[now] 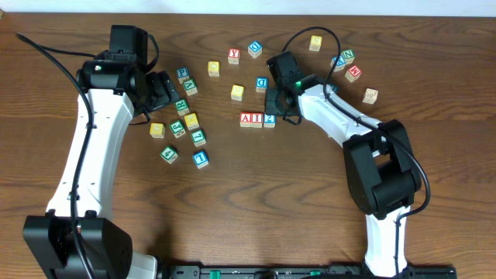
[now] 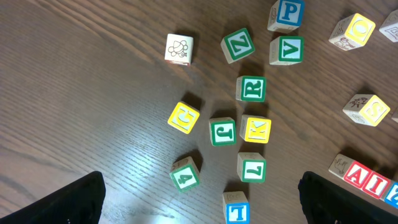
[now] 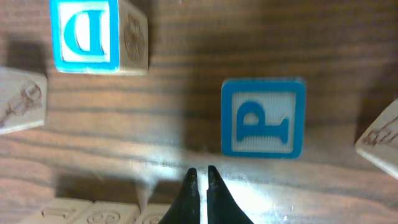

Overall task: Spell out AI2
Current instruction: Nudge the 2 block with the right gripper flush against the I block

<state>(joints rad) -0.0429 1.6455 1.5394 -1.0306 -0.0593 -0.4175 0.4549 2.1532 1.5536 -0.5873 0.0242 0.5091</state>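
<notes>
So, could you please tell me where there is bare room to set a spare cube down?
The widest bare wood lies between the AI2 row and the near table edge. The right side beyond the plain wooden cube is free too. It is crowded beside the left gripper, in the green-and-yellow cluster.

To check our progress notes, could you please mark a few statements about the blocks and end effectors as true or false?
1. The A block, I block and 2 block sit in one row. True.
2. The right end effector grips a block. False: it is shut on nothing.
3. The left end effector is open. True.
4. The red Y block touches the row. False: it lies apart.
</notes>
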